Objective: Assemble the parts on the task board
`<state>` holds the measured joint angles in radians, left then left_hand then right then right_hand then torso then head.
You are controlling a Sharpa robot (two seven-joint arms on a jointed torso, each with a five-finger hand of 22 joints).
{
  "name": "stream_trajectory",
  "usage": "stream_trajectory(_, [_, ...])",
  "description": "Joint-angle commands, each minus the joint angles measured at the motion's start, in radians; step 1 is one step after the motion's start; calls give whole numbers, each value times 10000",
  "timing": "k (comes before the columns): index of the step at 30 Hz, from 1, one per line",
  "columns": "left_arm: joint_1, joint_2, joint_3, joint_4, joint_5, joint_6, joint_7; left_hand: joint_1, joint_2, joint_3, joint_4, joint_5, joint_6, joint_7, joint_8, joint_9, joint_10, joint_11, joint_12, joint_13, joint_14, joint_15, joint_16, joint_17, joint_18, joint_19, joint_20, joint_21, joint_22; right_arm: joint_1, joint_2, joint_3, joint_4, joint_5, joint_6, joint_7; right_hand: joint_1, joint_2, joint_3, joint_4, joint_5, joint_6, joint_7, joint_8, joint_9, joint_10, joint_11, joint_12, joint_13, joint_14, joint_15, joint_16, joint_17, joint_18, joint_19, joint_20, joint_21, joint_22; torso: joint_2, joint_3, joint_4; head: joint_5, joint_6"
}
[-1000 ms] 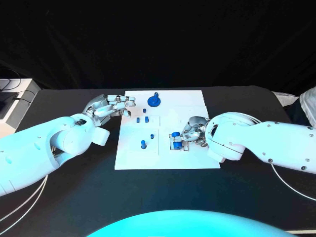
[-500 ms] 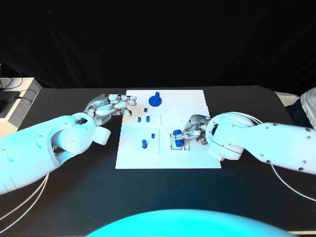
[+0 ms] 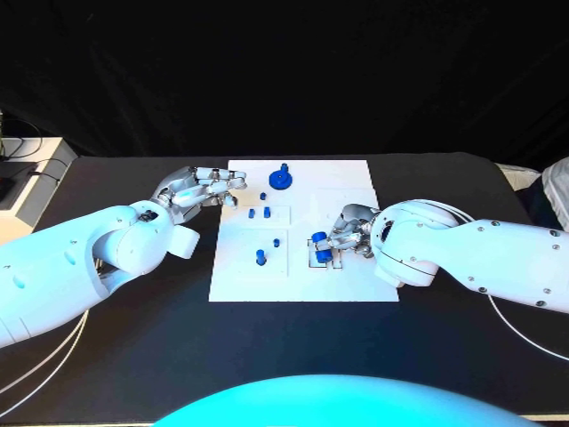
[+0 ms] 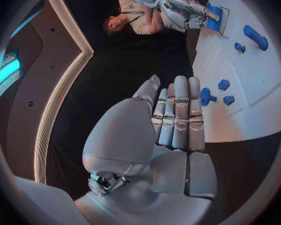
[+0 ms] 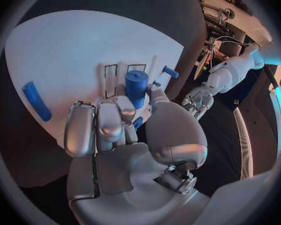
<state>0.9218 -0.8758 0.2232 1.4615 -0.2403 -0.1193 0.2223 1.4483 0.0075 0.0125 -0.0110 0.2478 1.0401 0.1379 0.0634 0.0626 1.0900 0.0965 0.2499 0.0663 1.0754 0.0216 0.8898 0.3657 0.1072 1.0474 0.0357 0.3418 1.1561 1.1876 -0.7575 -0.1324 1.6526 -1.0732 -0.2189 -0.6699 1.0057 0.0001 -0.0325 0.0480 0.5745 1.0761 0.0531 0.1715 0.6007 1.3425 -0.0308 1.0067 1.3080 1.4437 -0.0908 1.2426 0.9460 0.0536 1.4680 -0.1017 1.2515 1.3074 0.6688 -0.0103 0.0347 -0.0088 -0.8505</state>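
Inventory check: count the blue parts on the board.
7: knob at far edge, three small ones by left hand, peg mid-board, bar nearer, cylinder in right hand; more may hide beneath it.

Flat black table with a matte top, running wide toward both side edges. Lying directly on it, at the middle and nearer the far edge than the near one: a white rectangular task board, flat and square to the table's edges, bare black surface showing all round it.
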Motion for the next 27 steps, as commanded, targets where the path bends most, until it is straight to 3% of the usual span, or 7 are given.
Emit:
stream_trajectory(1, [-2,8,7,34,50,161,35,-29,29,18,66,58,-6,24,40,15,-52,-5,34,-8,4,82,-63,-3,-36,52,-7,-67,15,-99,41,-60,36,-74,333,-14,135,204,475,-528,-50,96,3,-37,-13,-57,5,-42,71,-50,-5,-38,-15,-6,428,-23,-43,1768,-4,-5,6,12,-15])
stream_trajectory(27, [-2,7,7,20,50,180,24,-10,26,3,107,59,-11,25,42,16,-72,-1,34,-9,3,85,-67,-9,-36,81,-4,-134,31,-162,-32,-61,279,-411,-240,23,196,218,455,-480,32,145,-24,-23,-18,-28,-15,-22,67,-42,-18,-15,31,-14,441,-33,-6,1778,-6,0,-1,90,-84])
